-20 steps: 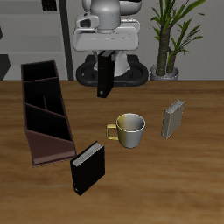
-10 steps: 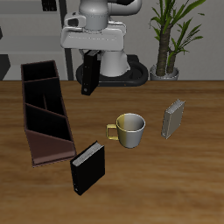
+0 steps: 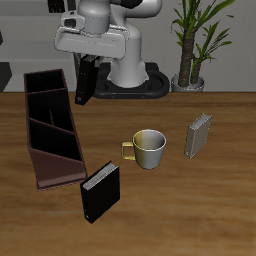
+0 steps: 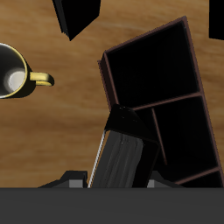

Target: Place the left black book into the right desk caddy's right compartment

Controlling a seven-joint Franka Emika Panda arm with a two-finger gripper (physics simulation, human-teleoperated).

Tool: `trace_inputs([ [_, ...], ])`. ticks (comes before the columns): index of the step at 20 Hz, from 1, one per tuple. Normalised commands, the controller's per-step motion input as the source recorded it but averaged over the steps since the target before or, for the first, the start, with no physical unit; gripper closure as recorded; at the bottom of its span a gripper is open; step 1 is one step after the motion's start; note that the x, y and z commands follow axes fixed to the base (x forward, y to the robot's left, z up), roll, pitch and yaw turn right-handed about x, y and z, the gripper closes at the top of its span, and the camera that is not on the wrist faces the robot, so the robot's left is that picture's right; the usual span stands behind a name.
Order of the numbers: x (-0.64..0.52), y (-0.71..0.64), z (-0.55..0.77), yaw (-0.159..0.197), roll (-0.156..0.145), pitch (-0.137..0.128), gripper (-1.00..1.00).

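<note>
Robot arm, exterior view: smooth white-grey rounded shells with a soft sheen, joined by darker seams. A broad pale block-shaped wrist housing with squared edges sits at its end. The white conical pedestal rests on a round black base plate. Wrist view: part of the robot shows only as a dark grey band with a paler grey fitting above it.

Left black book tilted, airborne beside right desk caddy right compartment.
</note>
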Motion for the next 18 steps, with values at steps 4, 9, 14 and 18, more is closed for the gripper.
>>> trace_inputs([
  [4,-0.25,-0.38,0.04,0.01,-0.005,0.021,1.0],
  [9,-0.09,-0.51,0.13,0.004,0.041,0.033,1.0],
  [14,0.05,-0.48,0.07,0.051,-0.005,0.02,1.0],
  [18,-0.16,-0.71,0.0,-0.021,-0.136,-0.022,1.0],
])
